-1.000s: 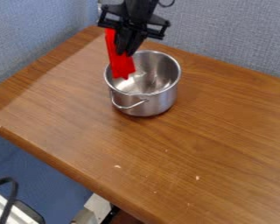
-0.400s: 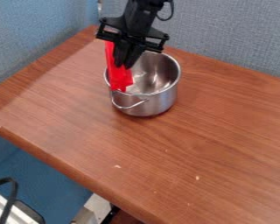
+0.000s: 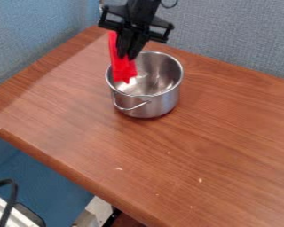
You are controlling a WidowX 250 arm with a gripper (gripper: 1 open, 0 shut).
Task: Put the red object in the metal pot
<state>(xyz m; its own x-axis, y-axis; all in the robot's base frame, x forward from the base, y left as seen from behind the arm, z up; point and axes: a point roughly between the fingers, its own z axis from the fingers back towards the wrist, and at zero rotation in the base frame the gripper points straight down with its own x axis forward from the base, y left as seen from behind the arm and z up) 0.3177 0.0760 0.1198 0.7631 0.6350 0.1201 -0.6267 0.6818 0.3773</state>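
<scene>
The shiny metal pot (image 3: 154,86) stands on the wooden table at the upper middle, its wire handle hanging down the front side. The red object (image 3: 122,66) hangs upright over the pot's left rim, with its lower end reaching down inside. My black gripper (image 3: 129,43) comes down from the top edge and is shut on the red object's upper part. The top of the block is hidden behind the fingers.
The brown wooden table (image 3: 169,160) stretches toward the front and right. A blue wall runs behind it. Dark cables lie on the floor at the bottom left (image 3: 8,208), below the table's edge.
The gripper and the red object shifted slightly left and down, then came back up. The block stays upright over the pot's left rim. The pot has not moved.
</scene>
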